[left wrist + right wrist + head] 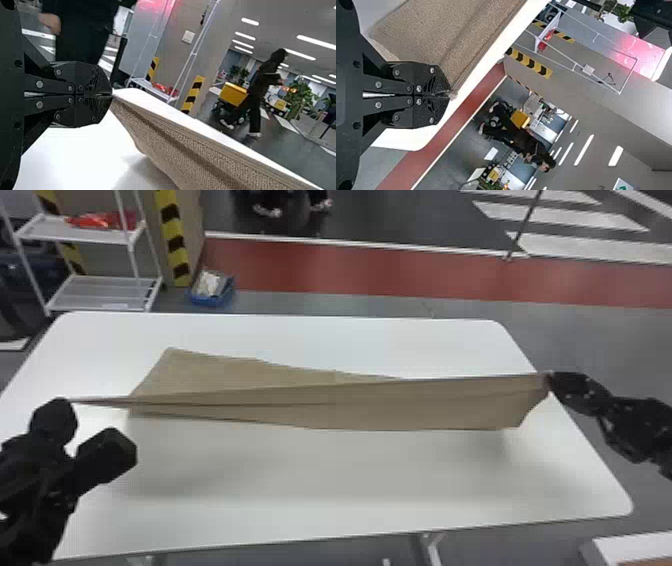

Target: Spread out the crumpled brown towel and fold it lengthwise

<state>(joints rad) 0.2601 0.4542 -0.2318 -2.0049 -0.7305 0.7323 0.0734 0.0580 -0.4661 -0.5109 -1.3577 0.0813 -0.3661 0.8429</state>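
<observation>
While one brown towel (pixel 375 405) stretches over one table (pixel 325 480), left gripper (pixel 66 400) and right gripper (pixel 547 378) each pinch one end, jaws closed.

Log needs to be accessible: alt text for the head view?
Brown towel stretched between the robot's left gripper and right gripper over a white table, with a flap spreading toward the far side at left. Beyond the table's far left are a white rack and a blue bin.

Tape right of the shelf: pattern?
The tape has black and yellow stripes, clearest in the head view.
</observation>
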